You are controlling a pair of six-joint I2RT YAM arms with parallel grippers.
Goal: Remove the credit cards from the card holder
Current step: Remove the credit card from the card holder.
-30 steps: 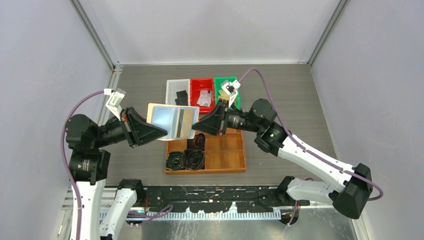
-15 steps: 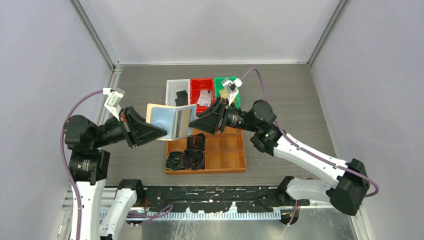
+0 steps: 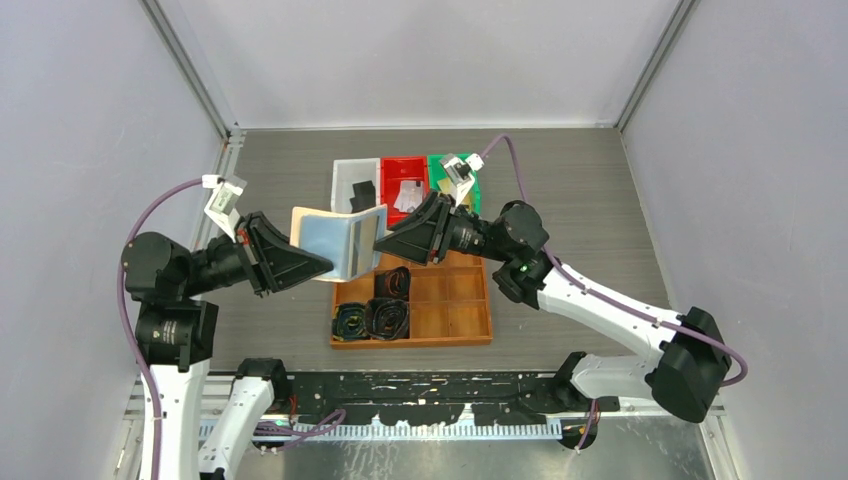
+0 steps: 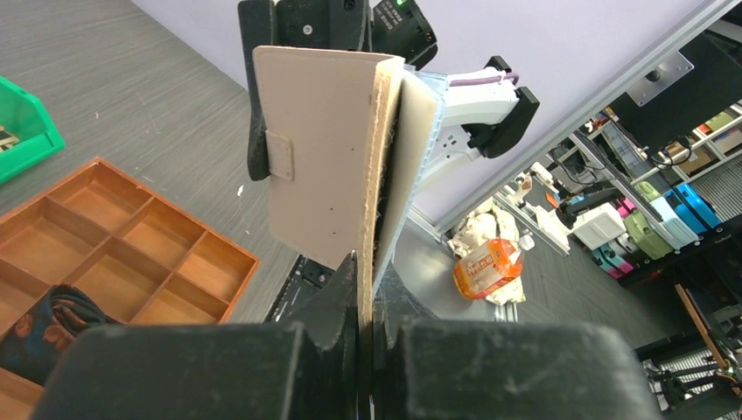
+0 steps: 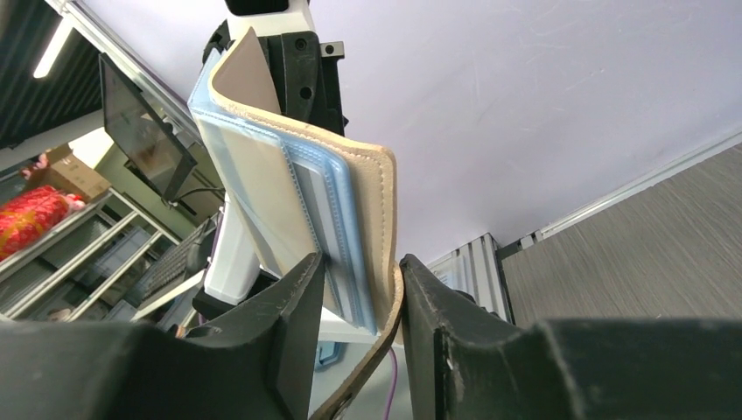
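Looking from above, the card holder (image 3: 340, 240) is seen held open in the air over the wooden tray (image 3: 450, 310), between the left gripper (image 3: 322, 267) and the right gripper (image 3: 383, 243).

In the left wrist view, the left gripper (image 4: 366, 284) is fully closed on the lower edge of the tan cover. Should this thin pinch slip, the holder could be dropped into the tray.

In the right wrist view, the right gripper (image 5: 359, 276) is partly open, with the pockets (image 5: 337, 219) and the cover between its jaws. Whether they are pressed cannot be told. No credit cards can be made out there, so a pocket may be pulled instead.
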